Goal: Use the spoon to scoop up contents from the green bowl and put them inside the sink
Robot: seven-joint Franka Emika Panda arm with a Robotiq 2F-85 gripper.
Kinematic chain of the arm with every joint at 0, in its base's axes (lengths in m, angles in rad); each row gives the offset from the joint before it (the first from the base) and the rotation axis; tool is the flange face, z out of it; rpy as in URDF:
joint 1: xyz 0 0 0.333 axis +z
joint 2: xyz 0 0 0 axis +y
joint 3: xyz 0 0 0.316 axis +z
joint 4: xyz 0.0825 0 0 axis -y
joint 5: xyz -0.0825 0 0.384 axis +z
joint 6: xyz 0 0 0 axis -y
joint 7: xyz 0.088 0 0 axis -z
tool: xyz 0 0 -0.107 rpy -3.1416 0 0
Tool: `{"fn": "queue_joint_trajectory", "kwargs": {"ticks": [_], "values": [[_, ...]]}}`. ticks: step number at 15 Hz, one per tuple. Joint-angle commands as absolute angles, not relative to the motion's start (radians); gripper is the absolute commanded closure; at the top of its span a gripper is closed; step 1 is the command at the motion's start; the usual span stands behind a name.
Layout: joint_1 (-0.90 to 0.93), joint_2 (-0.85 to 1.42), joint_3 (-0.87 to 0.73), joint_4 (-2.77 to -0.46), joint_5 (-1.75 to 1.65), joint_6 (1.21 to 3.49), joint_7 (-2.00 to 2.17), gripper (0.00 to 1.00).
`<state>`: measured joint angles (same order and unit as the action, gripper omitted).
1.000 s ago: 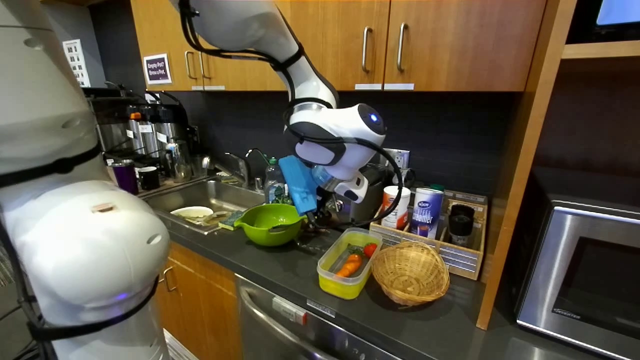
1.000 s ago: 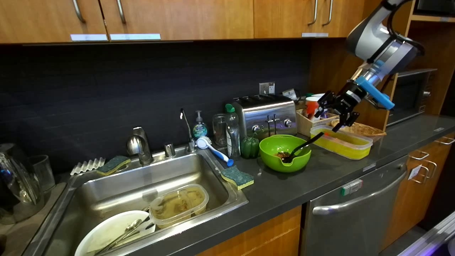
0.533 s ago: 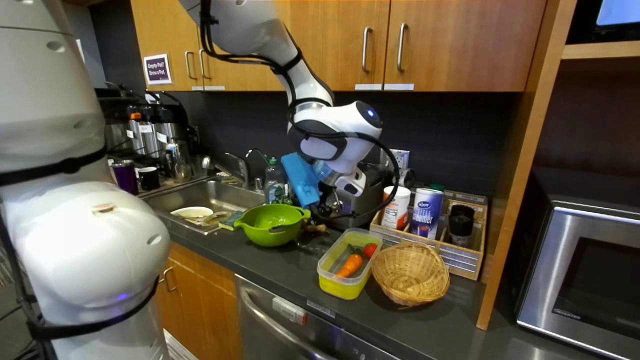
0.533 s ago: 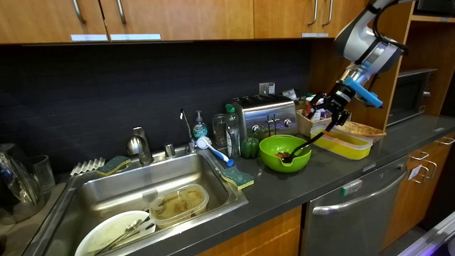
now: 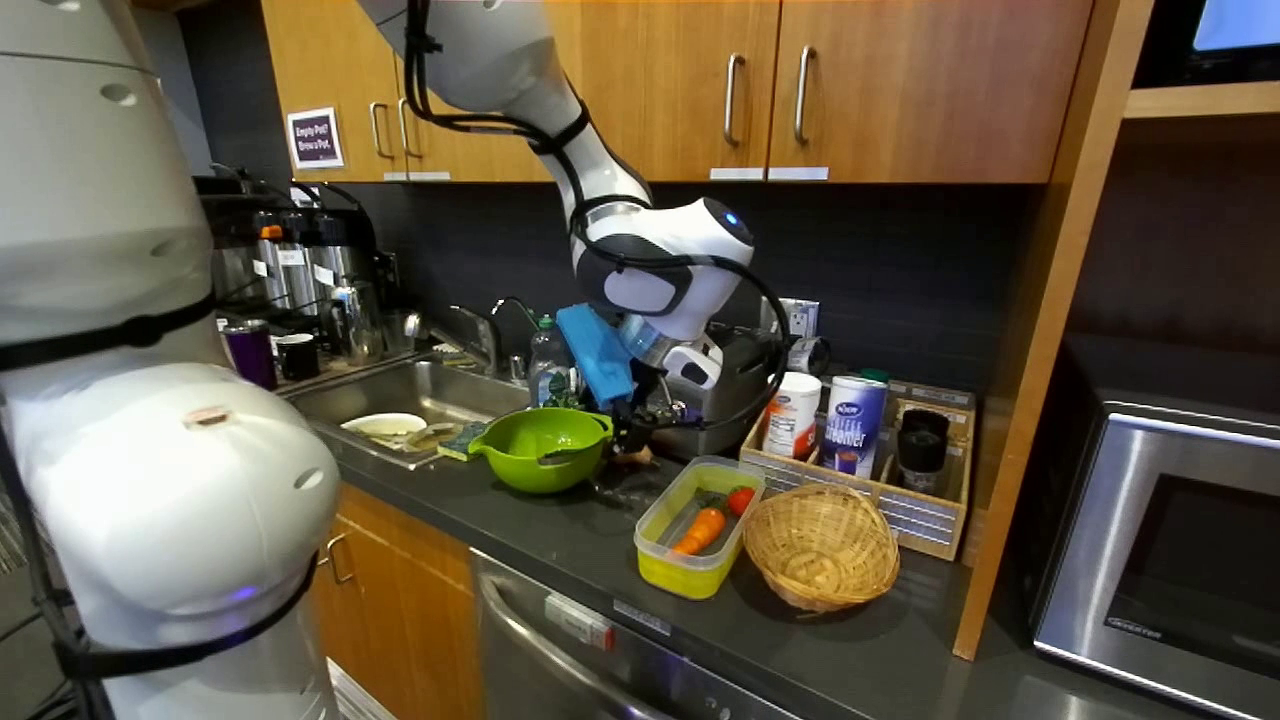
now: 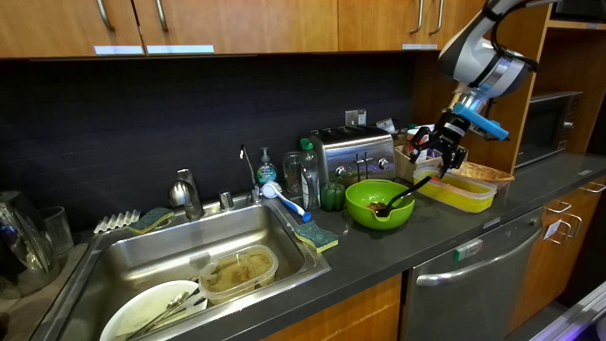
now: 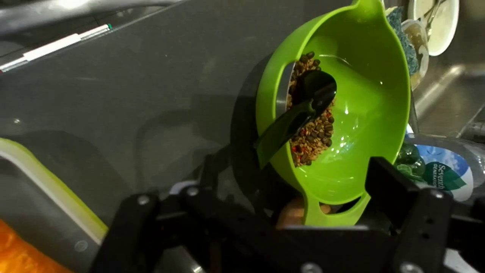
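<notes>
Black spoon in the green bowl, the hand spread wide.
The spoon's head lies against mixed bits, its handle leaning right over the rim; the bowl stands on the surface, right of the sink, and the hand hangs higher, to the bowl's right.

Sign on upper cab.: "Empty Pot? Brew a Pot." printed
Creamer canister: "N'Joy" & "creamer" marked
Microwave: "Inverter" marked low on front
Clear btl., wrist view: "Seventh Generation" printed on label
</notes>
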<state>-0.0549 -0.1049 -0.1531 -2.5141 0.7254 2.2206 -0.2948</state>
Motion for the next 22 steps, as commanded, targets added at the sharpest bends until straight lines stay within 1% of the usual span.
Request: {"fn": "queue_joint_trajectory", "kwargs": {"ticks": [1,5,14,15,22], "values": [[-0.071,-0.103,-0.143,-2.49,0.658,2.125,-0.26,0.0],[-0.067,-0.098,-0.146,-2.468,0.65,2.035,-0.328,0.0],[-0.081,-0.067,-0.15,-2.427,0.606,1.946,-0.385,0.0],[-0.077,-0.081,-0.143,-2.454,0.638,1.99,-0.374,0.0],[-0.081,-0.073,-0.143,-2.444,0.627,1.971,-0.379,0.0]]}}
